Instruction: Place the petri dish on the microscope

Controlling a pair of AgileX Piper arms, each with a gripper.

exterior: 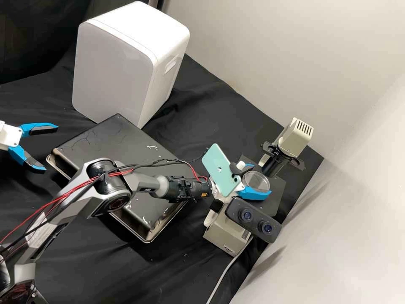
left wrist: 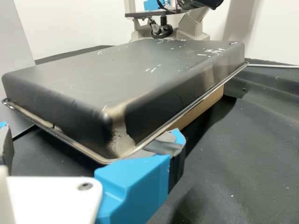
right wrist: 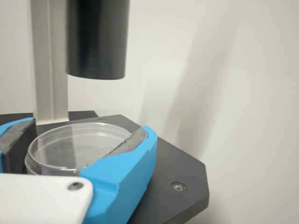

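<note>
My right hand (exterior: 253, 180) is closed across the clear, round, shallow plastic petri dish (exterior: 257, 180), one blue finger on each side of its wall. It holds the dish level over the flat black stage (exterior: 276, 198) of the beige microscope (exterior: 230, 236), below the dark cylinder (right wrist: 96, 37). I cannot tell whether the dish's base touches the stage.

I judge the dish very light, stiff but thin-walled, and smooth enough to slip. A hard squeeze could crack it or pop it out sideways. Holding it across the widest part of the side wall looks right to me, with gentle pressure.

My left hand (exterior: 46, 147) hangs open and empty over the black surface (exterior: 177, 261), just beside the upturned dark metal tray (exterior: 122, 143).
</note>
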